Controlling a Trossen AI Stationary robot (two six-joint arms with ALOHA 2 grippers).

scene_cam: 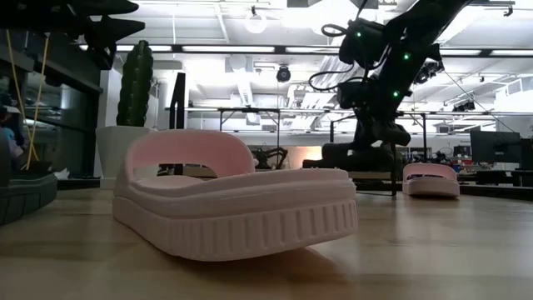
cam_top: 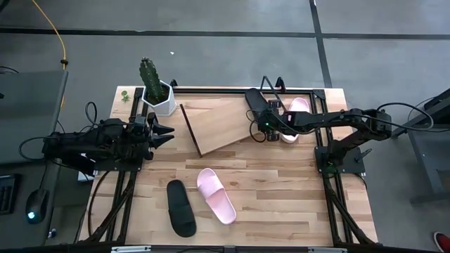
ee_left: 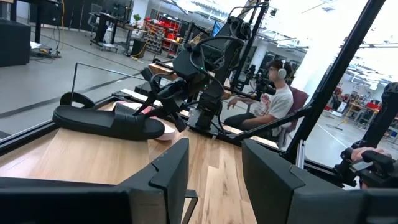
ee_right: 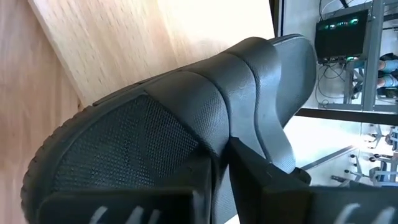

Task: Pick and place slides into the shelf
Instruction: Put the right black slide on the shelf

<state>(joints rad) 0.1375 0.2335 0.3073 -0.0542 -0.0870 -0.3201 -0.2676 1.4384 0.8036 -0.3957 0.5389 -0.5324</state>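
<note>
A matte black slide point(cam_top: 254, 104) lies on the right end of the slanted light wood shelf point(cam_top: 214, 125), strap toward the far edge. My right gripper point(cam_top: 269, 127) is shut on its side edge. One pink slide point(cam_top: 296, 112) sits just right of that gripper, on its sole. Another pink slide point(cam_top: 216, 195) and a second black slide point(cam_top: 181, 208) lie sole-down near the table's front; the pink one point(scene_cam: 233, 196) fills the low view. My left gripper point(cam_top: 167, 133) waits open at the table's left side. My right gripper pinches the black slide's side edge between its two fingers point(ee_right: 273, 177), by the strap. It comes in from the table's right, slanting down. The slide point(ee_left: 106, 121) lies along the shelf board, its sole on the wood.
A cactus in a white pot point(cam_top: 156, 91) stands at the far left corner beside the shelf. Black frame rails point(cam_top: 330, 183) run along both table sides. A person point(ee_left: 273, 99) sits beyond the table's right side. Bare wood lies between the shelf and the two front slides.
</note>
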